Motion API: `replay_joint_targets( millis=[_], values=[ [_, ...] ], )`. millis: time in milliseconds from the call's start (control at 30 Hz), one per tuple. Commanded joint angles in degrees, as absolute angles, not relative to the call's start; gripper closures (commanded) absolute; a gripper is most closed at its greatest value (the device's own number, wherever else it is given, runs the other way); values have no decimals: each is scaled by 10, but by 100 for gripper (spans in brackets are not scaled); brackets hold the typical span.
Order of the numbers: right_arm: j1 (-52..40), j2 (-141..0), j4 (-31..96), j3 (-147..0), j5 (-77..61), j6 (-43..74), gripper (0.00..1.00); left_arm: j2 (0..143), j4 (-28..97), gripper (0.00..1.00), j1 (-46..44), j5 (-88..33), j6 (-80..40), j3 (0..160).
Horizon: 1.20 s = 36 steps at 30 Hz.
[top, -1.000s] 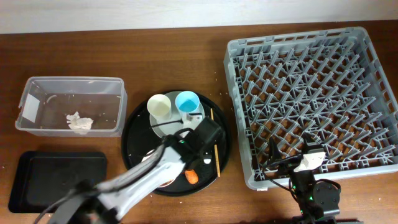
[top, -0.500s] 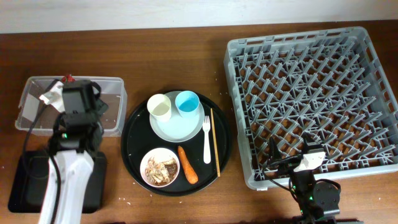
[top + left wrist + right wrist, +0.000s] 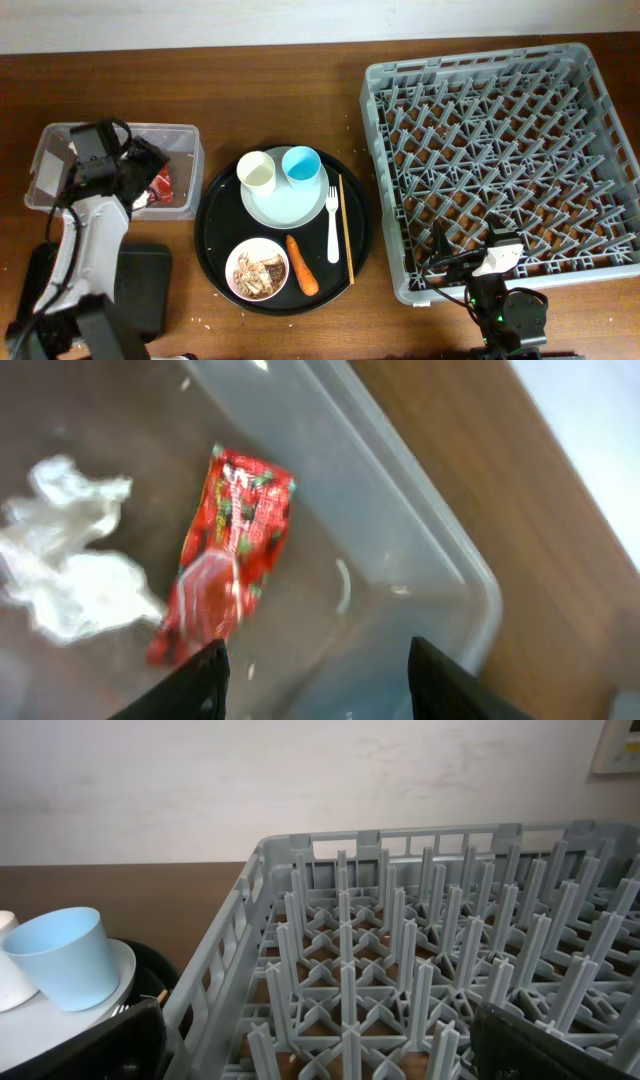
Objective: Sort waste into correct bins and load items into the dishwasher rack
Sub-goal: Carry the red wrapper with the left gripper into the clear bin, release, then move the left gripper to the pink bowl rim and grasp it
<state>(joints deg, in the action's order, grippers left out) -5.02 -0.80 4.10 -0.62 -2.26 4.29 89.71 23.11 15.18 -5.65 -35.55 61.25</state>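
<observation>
Left gripper [image 3: 320, 680] jaws wide and empty over clear tub [image 3: 175, 128] at left edge; right gripper [image 3: 320, 1050] likewise wide. Carrot [image 3: 301, 264] judged firm, slick: pinch mid-length.

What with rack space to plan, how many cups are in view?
2. The cream cup and the blue cup stand side by side on the plate, at the back of the round tray. None looks hidden.

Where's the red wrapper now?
The red wrapper lies inside the clear tub at the overhead view's left edge, just right of the crumpled napkin in the left wrist view.
</observation>
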Motion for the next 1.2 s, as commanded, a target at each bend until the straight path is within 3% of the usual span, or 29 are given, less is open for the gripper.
replay_joint_targets(
  millis=[0,100,167,267,400,700,933,1167],
  values=[
    [-48,-5,43,-3,-22,43,1,795,343,43,138,-98,-301,677],
    [-48,-5,43,-3,-22,43,2,708,550,44,84,-115,-283,678],
    [-48,-5,43,-3,-22,43,1,678,619,69,29,-107,-256,677],
    [-48,-5,43,-3,-22,43,1,675,683,75,-42,-70,-256,674],
    [-48,-5,43,-3,-22,43,1,675,727,99,-141,-21,-268,647],
    [-48,-5,43,-3,-22,43,1,675,609,99,-298,-21,-326,519],
    [-48,-5,43,-3,-22,43,1,719,529,74,-399,14,-326,517],
    [-48,-5,43,-3,-22,43,1,849,500,74,-404,73,-332,517]
  ],
)
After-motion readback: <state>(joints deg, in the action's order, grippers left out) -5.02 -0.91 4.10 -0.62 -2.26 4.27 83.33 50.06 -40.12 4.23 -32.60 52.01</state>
